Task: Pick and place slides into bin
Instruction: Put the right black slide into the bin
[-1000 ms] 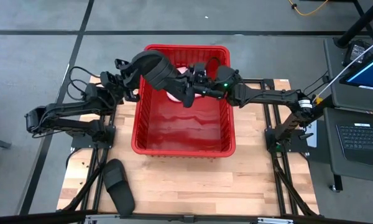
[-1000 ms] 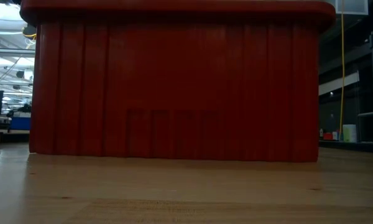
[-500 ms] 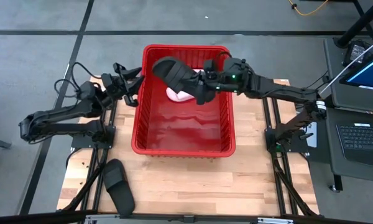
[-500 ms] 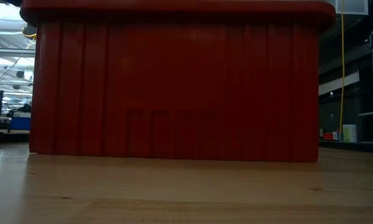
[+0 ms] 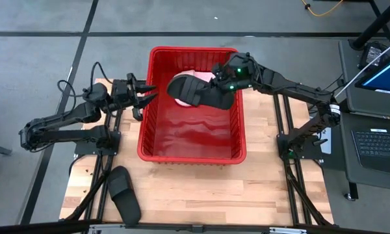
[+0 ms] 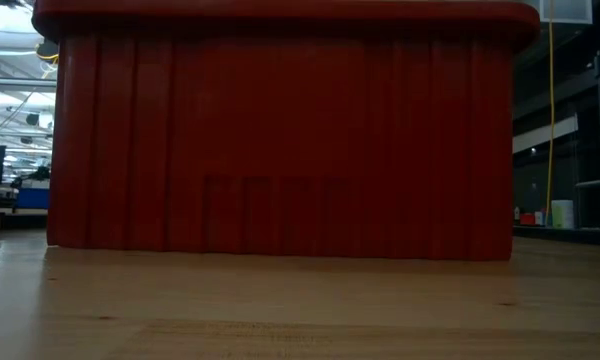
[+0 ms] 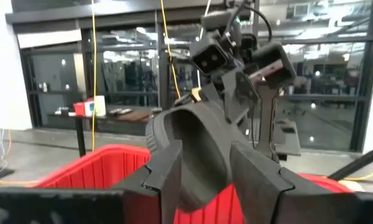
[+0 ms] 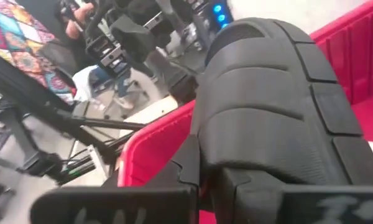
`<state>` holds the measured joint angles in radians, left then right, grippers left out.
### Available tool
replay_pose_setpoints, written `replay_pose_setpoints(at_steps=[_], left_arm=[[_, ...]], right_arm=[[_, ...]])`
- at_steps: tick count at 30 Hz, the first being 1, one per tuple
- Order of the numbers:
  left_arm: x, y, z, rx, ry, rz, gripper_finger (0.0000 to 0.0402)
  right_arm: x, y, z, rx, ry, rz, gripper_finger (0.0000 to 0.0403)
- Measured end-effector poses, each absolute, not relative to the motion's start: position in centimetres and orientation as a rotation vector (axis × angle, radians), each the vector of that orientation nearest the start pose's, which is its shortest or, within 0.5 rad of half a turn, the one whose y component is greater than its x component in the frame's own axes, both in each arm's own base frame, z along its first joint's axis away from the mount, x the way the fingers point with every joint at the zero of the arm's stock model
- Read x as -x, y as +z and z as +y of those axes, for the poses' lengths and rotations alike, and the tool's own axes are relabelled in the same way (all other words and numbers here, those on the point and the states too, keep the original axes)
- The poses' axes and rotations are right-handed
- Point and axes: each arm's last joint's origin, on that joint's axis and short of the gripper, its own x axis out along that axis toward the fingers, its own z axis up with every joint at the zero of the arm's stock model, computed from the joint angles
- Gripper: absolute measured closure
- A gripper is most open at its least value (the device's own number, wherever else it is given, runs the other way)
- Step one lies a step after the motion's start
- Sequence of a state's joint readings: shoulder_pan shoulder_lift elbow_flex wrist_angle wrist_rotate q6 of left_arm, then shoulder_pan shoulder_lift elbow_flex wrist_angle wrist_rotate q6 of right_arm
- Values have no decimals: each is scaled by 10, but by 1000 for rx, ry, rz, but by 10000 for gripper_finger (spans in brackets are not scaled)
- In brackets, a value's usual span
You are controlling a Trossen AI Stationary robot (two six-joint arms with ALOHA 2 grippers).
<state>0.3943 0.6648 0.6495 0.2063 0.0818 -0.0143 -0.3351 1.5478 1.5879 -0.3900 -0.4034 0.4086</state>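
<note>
Table (image 5: 182,188) of pale wood, seen from above, with a black slide (image 5: 124,193) lying on its near-left corner, well apart from everything else. Further left and back, the left gripper (image 5: 143,101) just outside the left wall of the bin (image 5: 145,133), fingers spread and empty, pointing toward the rim. Red bin at the table's middle, a pale pink slide (image 5: 184,97) lying inside near its far wall. Over that far end, a second black slide (image 5: 198,92) held in the air, clamped at the strap by the right gripper (image 5: 222,84), jaws clenched on it, arm reaching in from the right.

From table height: only the bin's ribbed red wall (image 6: 280,140) and bare wood in front; no arm, no slide, nothing of the contents.

From the left wrist: own two fingers (image 7: 168,174) apart with nothing between, and beyond them the held slide (image 7: 193,143) hanging from the right gripper (image 7: 227,99) above the red rim (image 7: 105,163).

From the right wrist: grooved strap of the held slide (image 8: 267,112) large in the view, red bin wall (image 8: 155,155) beyond, left arm further off.
</note>
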Motion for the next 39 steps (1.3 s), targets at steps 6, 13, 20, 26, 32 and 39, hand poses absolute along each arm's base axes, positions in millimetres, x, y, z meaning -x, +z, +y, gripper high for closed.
replay_pose_setpoints(at_steps=[6,13,20,26,32,39], left_arm=[[-142,343,57,-71,318,-194,278],[-142,343,57,-75,328,-190,277],[-141,343,58,-63,386,-189,278],[-141,343,59,-60,389,-188,279],[-141,343,59,-75,396,-185,281],[-141,343,59,-84,410,-183,278]], right_arm=[[-325,392,-115,-537,26,435,386],[-337,364,-123,-529,134,560,386],[-352,337,-133,-510,168,623,386],[-360,318,-146,-520,171,659,386],[-372,296,-160,-568,193,660,386],[-390,264,-170,-649,215,681,386]])
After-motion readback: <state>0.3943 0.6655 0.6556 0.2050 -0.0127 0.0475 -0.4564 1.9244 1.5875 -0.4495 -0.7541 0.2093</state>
